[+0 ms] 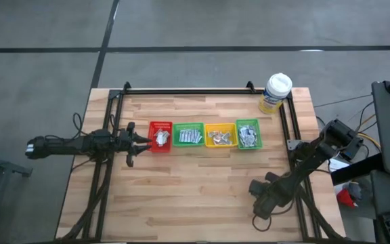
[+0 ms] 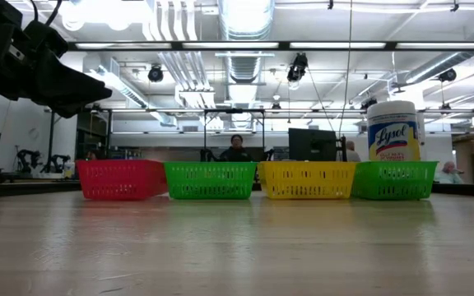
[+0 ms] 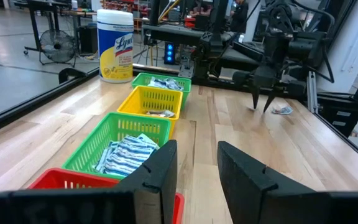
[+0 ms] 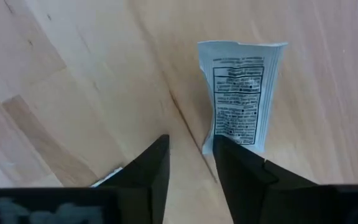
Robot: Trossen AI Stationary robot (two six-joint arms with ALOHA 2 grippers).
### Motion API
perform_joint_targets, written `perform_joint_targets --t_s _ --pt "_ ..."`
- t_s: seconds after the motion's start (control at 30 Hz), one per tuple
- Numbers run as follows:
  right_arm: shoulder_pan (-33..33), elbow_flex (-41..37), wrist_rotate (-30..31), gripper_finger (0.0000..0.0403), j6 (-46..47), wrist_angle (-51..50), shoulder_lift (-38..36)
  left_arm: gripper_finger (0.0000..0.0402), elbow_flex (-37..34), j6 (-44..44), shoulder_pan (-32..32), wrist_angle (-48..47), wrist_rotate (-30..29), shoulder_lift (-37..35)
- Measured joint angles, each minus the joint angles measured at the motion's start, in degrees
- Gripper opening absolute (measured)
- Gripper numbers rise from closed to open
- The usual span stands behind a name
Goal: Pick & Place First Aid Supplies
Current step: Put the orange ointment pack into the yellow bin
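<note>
Four small bins stand in a row: red [image 1: 160,135], green [image 1: 189,135], yellow [image 1: 219,135] and green [image 1: 248,133]. Each holds small sachets. My left gripper [image 3: 197,152] is open and hovers level at the red bin's left side [image 1: 139,140]. My right gripper [image 4: 191,146] is open and points down over the table's near right part [image 1: 261,203]. A white printed sachet [image 4: 241,99] lies flat on the wood just beyond its fingers. A corner of a second sachet [image 4: 107,177] shows beside the other finger. My right gripper comes from above, pointing down. One finger [image 4: 241,168] stands in front of the white sachet's near end [image 4: 238,138]. Whether it touches the sachet, I cannot tell. The sachet lies flat on the table.
The yellow wipes tub with a white lid [image 1: 276,91] stands at the far right corner, behind the bins [image 2: 393,130]. A black frame rail [image 1: 188,89] runs along the far edge and both sides. Bare wood [image 1: 195,196] lies between the bins and the near edge.
</note>
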Motion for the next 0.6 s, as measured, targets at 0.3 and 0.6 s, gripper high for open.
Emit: perform_joint_targets --t_s 0.3,0.6 --pt "-0.1 2.7 0.5 0.0082 -2.4 -2.6 1.8 0.0113 0.0 0.0 0.0 0.0 0.0 0.0" --pt "-0.2 2.9 3.2 0.0057 -1.6 -2.7 2.0 0.0113 0.0 0.0 0.0 0.0 0.0 0.0"
